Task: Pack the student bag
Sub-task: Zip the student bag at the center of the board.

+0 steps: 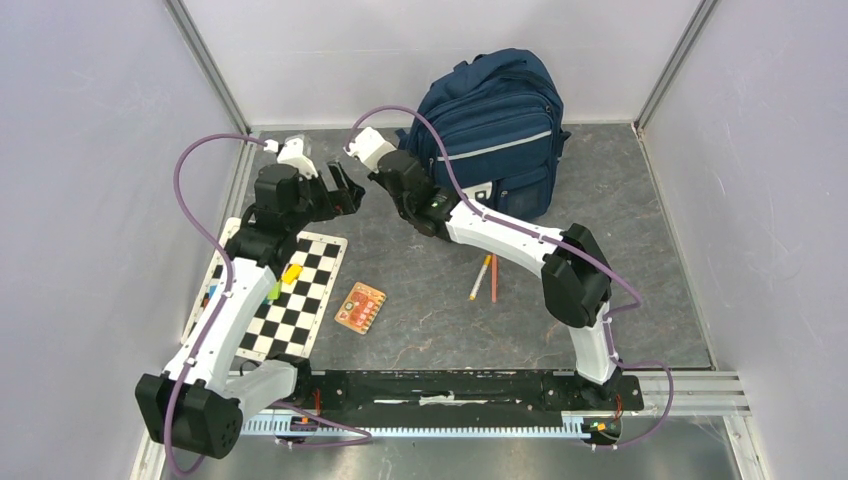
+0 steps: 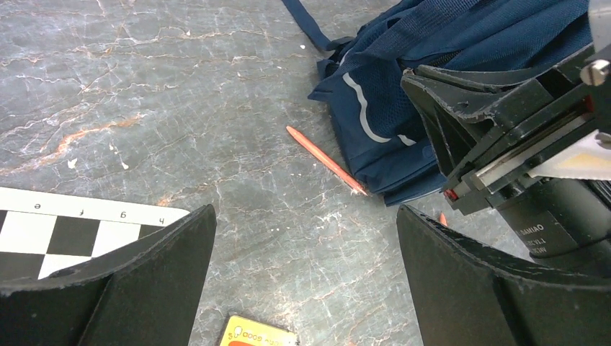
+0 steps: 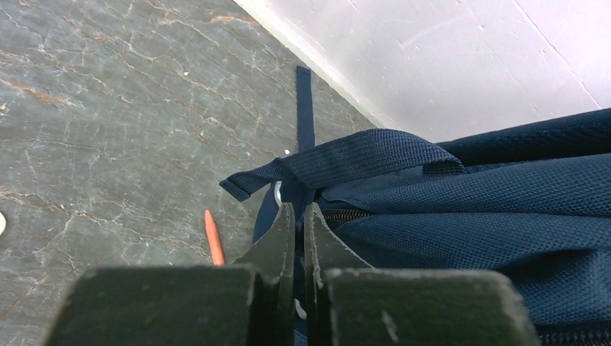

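Note:
The student bag [image 1: 495,120], navy blue with grey stripes, stands at the back of the table; it also shows in the left wrist view [image 2: 447,43] and the right wrist view [image 3: 490,216]. My right gripper [image 1: 405,160] is at the bag's left side. In its wrist view the gripper [image 3: 299,209] is shut with only a thin gap, pinching a bit of the bag at the end of a zipper, under a strap loop. My left gripper [image 1: 345,190] hovers left of it, open and empty [image 2: 306,216].
A red pencil [image 1: 493,278] and a yellow pen [image 1: 480,277] lie in front of the bag. An orange card [image 1: 360,307] lies beside a checkered board [image 1: 295,300] bearing small yellow and green pieces. Walls close in on three sides.

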`<state>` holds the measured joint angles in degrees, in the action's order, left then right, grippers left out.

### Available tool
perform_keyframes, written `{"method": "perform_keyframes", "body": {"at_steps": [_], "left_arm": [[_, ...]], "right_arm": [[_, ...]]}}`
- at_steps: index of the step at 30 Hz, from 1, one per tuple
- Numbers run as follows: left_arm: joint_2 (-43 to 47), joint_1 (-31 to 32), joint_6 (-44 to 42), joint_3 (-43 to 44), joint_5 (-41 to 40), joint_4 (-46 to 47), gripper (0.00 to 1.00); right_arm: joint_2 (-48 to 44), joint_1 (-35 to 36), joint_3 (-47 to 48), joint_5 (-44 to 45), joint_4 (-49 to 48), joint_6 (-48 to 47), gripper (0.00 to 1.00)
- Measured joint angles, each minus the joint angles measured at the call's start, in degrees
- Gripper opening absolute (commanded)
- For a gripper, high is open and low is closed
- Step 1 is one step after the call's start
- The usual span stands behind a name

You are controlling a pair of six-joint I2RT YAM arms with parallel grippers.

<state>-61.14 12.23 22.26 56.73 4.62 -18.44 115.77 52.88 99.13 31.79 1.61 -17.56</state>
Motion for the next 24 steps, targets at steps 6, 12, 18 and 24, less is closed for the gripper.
{"method": "perform_keyframes", "body": {"at_steps": [6,12,18,24], "left_arm": [[0.6,-0.7,0.0,0.0,0.5,-0.9,1.0],[2.7,-0.9,0.1,-0.2,0.4,-1.2,1.0],[5.3,-1.0,0.2,-1.9,0.1,-2.0,1.0],[7.0,-1.7,0.4,-3.3,-1.7,-5.3,1.0]], "right_arm": [[0.0,0.0,-1.7,1.1,-0.4,0.2,0.0],[-1.1,0.0,-5.5,0.6,-2.3,-0.8,0.1],[-2.2,0.1,-5.9,-7.2,-0.3,0.3,0.52],[-2.7,1.0,-5.8,-16.6,5.0,2.4,0.82]]}}
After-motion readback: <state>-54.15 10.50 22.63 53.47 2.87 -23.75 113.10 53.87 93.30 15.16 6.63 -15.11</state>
